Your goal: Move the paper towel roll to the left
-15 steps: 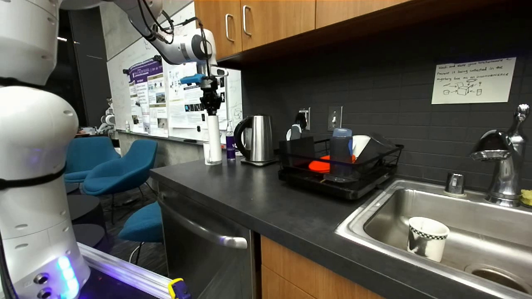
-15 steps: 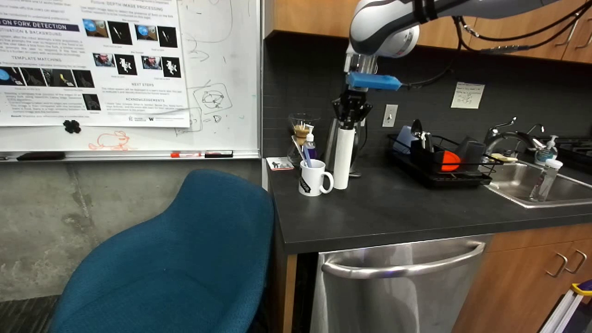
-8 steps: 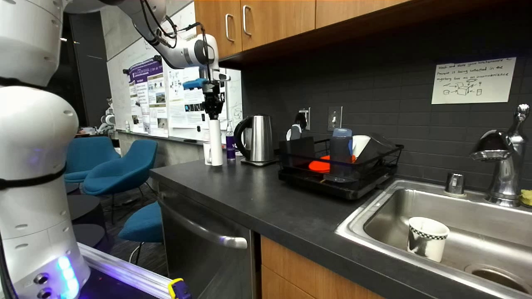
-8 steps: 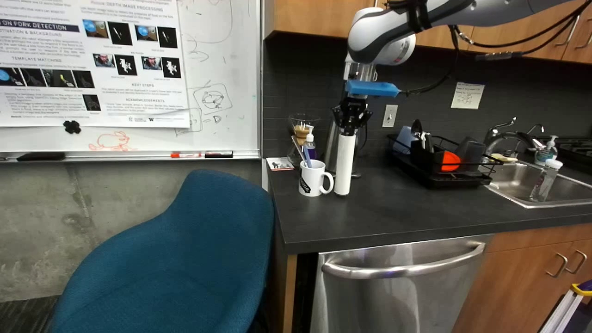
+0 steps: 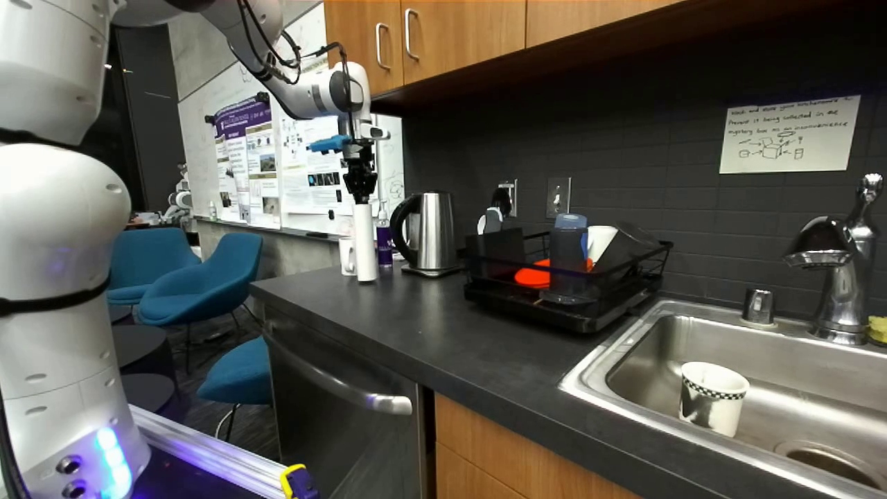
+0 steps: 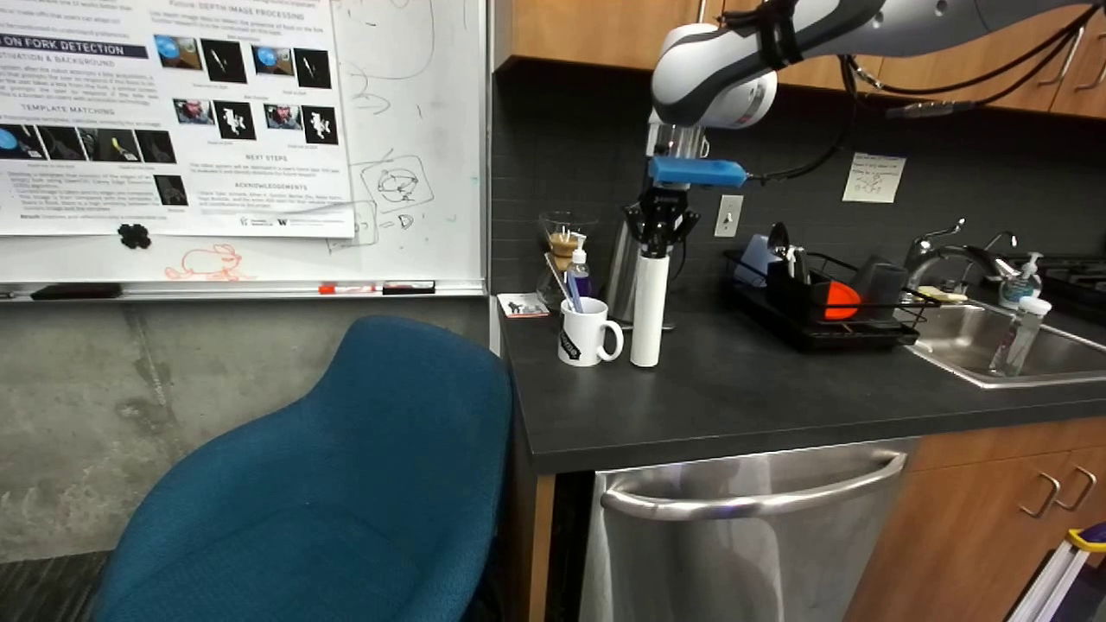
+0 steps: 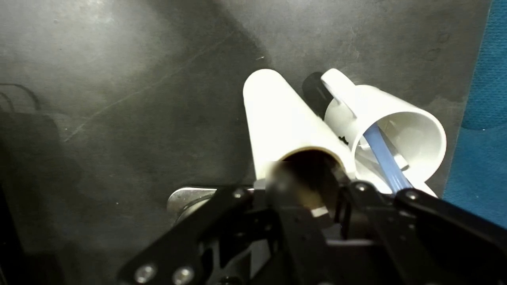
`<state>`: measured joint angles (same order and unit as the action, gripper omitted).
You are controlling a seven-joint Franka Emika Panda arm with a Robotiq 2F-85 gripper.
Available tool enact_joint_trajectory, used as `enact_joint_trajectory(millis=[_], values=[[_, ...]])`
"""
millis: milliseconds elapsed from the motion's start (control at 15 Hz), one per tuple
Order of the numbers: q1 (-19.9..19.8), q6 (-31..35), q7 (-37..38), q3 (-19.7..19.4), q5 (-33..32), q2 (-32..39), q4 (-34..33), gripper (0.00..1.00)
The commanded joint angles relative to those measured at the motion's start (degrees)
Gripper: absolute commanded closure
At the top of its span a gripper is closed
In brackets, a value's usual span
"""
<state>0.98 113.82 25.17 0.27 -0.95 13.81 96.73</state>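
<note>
The black Robotiq gripper (image 6: 657, 244) was right at the top end of the tall, slim, plain white paper towel roll (image 6: 650, 313), and its jaws looked clamped on it. The wrist view got pretty blurry around the hollow mouth of the tube, so I couldn't tell if a finger sat inside or both were outside. The roll was close to upright, just a bit tilted, near the end of the dark grey countertop (image 6: 734, 389); couldn't tell if its bottom was touching the surface. Just beside it was a white ceramic mug (image 6: 582, 333) with a black print, handle pointing toward the roll, and in an exterior view you could see a thin gap between them. That mug had a blue stick (image 7: 384, 158) poking out of it. In an exterior view, a purple pump bottle (image 5: 384, 242) showed between the roll and a shiny steel kettle (image 5: 435, 232) with a curved black handle. Well apart from all that, a black wire dish rack (image 5: 554, 315) with a bright orange piece (image 5: 532, 277) in it stood beside the stainless steel sink (image 5: 682, 339), where a white cup (image 5: 714, 405) with a checkered band was sitting.
</note>
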Motion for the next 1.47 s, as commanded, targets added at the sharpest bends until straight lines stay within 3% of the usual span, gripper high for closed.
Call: enact_joint_trajectory(millis=[0,400,467,600,1400], values=[[0.6,0.0,0.4,-0.7,1.3,0.6,-1.1,0.48],[0.2,0.5,0.0,-0.9,3.5,0.8,-0.9,0.48],[0.2,0.6,0.0,-1.0,3.7,0.8,-0.9,0.83],[0.1,0.8,0.0,-1.2,3.8,0.8,-0.9,0.99],[-0.1,3.2,-1.0,-1.7,4.2,-2.5,0.1,1.00]])
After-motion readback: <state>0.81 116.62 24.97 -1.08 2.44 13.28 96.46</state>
